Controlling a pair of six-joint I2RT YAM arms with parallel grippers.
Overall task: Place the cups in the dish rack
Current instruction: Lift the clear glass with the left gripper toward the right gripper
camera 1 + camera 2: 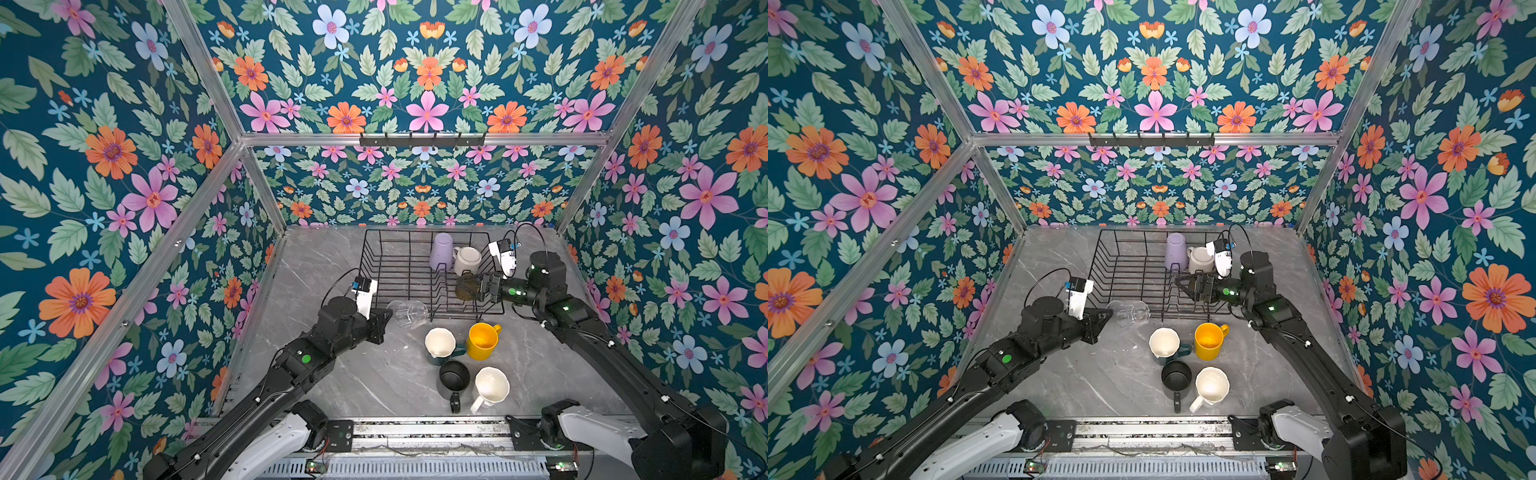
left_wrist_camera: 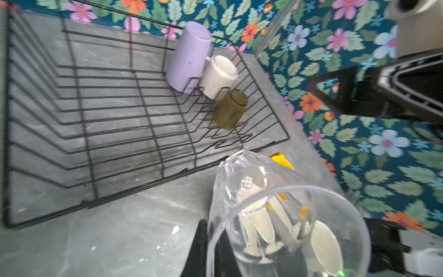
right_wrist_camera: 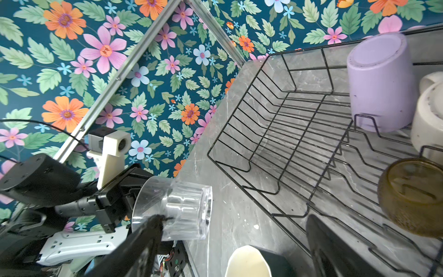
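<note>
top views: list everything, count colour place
wire dish rack: 1, black, table's back
plastic tumbler: 1, lavender, inverted in rack
ceramic mug: 1, white, inverted beside tumbler
ribbed glass: 1, olive-amber, rack's front right
faceted glass: 1, clear, in left gripper
upright mugs: 4, dark green, yellow, black, white, table before rack
marble tabletop: 1, grey, below
hook rail: 1, black, back frame
left gripper: 1, black, shut on faceted glass
right gripper: 1, black, open beside ribbed glass

Two black jointed arms, left arm (image 1: 332, 328), right arm (image 1: 582, 322), green dots (image 1: 306, 358) on links, black wedge-shaped left claw (image 1: 388, 316), white wrist camera blocks (image 1: 365, 296), thin looping black cables (image 1: 338, 277), white shells (image 1: 282, 436) beside the base rail (image 1: 428, 430)
</note>
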